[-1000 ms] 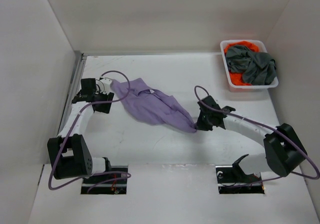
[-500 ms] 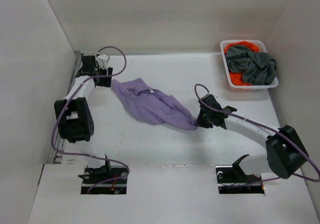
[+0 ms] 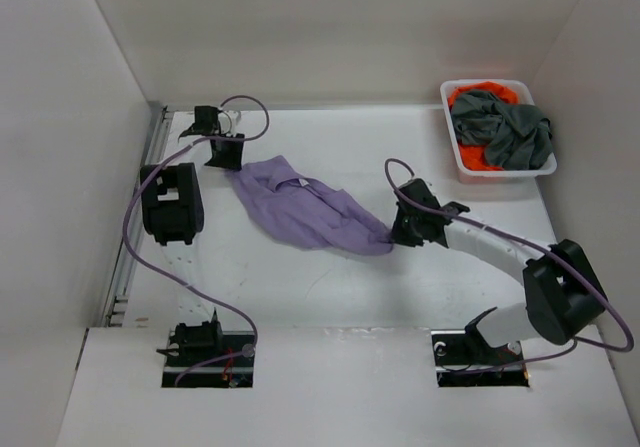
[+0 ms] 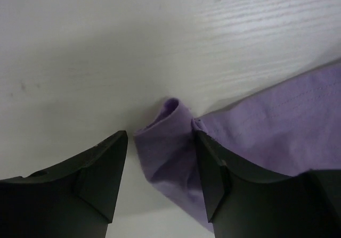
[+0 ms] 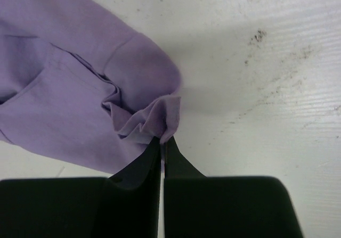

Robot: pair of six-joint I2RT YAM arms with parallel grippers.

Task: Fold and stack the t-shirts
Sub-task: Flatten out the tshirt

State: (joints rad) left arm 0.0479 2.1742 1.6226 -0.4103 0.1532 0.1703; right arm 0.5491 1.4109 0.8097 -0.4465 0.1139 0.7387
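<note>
T-shirts: three in view; you had one out on the tabletop [image 3: 300,302] and two in the basket.
Lavender t-shirt [image 3: 305,212]: lay rumpled and spread diagonally across the middle of the tabletop, far-left end at your left claw, near-right end at your right claw.
Grey t-shirt [image 3: 512,132]: sat crumpled in the white mesh basket [image 3: 495,175] at the far right corner, on top of the orange one.
Orange t-shirt [image 3: 478,95]: lay under the grey, showing at the basket's far edge and its near-left side.
Left claw [image 4: 160,137]: your jaws stood moderately apart, low over the tabletop, straddling a small rolled corner of the lavender cloth. One finger met the fabric edge, and nothing was pinched.
Right claw [image 5: 161,142]: your jaws were closed tight on a bunched bit of lavender hem, with cloth gathered into folds right at the fingertips.
Spacing: your two claws were well apart, one at each end of the lavender t-shirt.
</note>
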